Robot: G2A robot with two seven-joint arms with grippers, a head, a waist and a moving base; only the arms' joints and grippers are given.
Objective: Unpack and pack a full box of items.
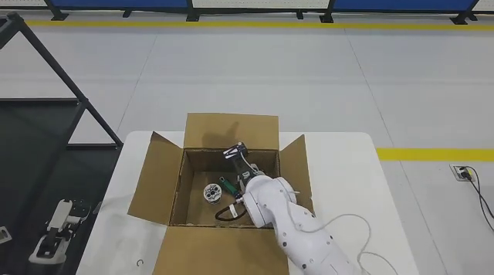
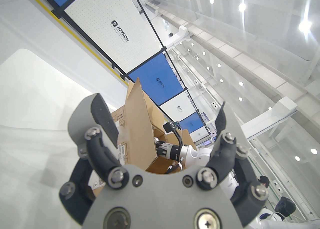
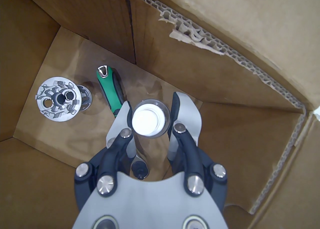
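An open cardboard box (image 1: pixel 231 130) stands on the white table (image 1: pixel 347 174). My right arm goes down into it. In the right wrist view my right gripper (image 3: pixel 152 104) is partly open around a clear bottle with a white cap (image 3: pixel 147 119), one finger on each side. On the box floor beside it lie a green-handled tool (image 3: pixel 110 88) and a metal wheel-shaped part (image 3: pixel 58 99), also seen from above as the wheel (image 1: pixel 212 191). My left gripper (image 2: pixel 162 104) is open and holds nothing, low beside the table and facing the box flap (image 2: pixel 137 124).
The dark head of the green-handled tool lies on the box floor under the right gripper. The box walls (image 3: pixel 225 77) close in around the right gripper, and its four flaps are folded outward. A black frame (image 1: pixel 54 66) stands left of the table.
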